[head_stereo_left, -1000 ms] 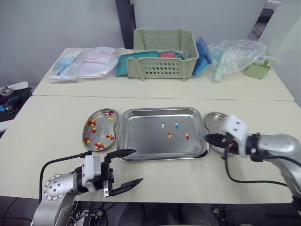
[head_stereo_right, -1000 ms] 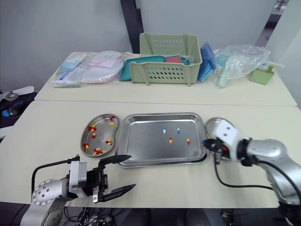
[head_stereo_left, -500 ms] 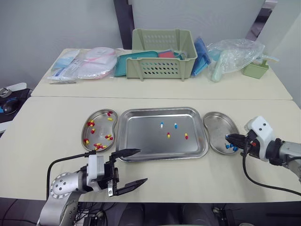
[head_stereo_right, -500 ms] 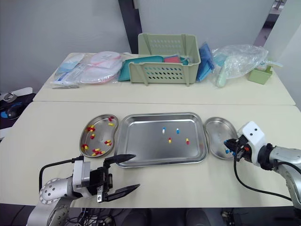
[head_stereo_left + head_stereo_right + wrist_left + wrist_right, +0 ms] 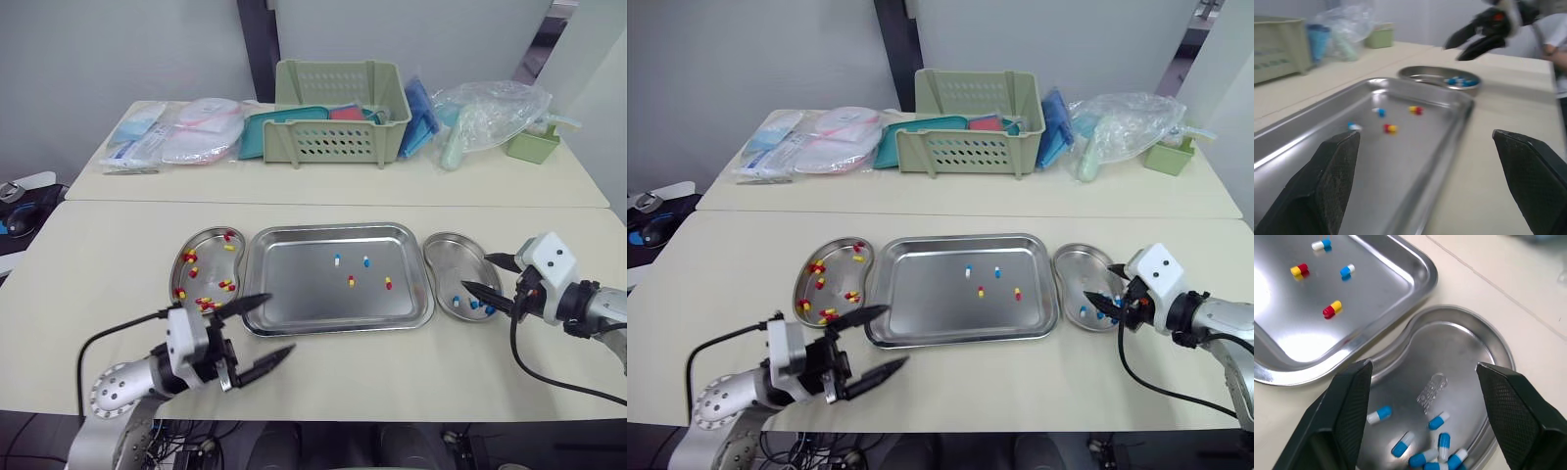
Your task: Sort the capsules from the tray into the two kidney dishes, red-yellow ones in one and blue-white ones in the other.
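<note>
Four capsules lie on the tray (image 5: 294, 304), which sits on the bench (image 5: 118, 245) between two dishes: two blue-white capsules (image 5: 336, 259) toward the far side, two red-yellow capsules (image 5: 351, 281) a little nearer. Left kidney dish (image 5: 208, 259): red-yellow lot (image 5: 203, 302) only, just beside the tray's left rim. Right kidney dish (image 5: 451, 257): blue-white lot (image 5: 1442, 440), gathered at its near end. Right hand (image 5: 477, 272): partly open, empty, poised over the right kidney dish. Left hand (image 5: 277, 323): opened wide, likewise empty, low over the bench at the tray's front-left corner. Step judged in hand: backing off after leaving a capsule in the right dish. Handling advice: send the right hand to the blue-white pair and the left hand to the red-yellow pair, so the arms do not cross. Descend straight, astride the capsule's narrow waist, tips close to the steel floor. Close gently, as a smooth rounded capsule will likely skid or roll. The colours sit near one another, so narrow the opening enough to spare the neighbour.
</note>
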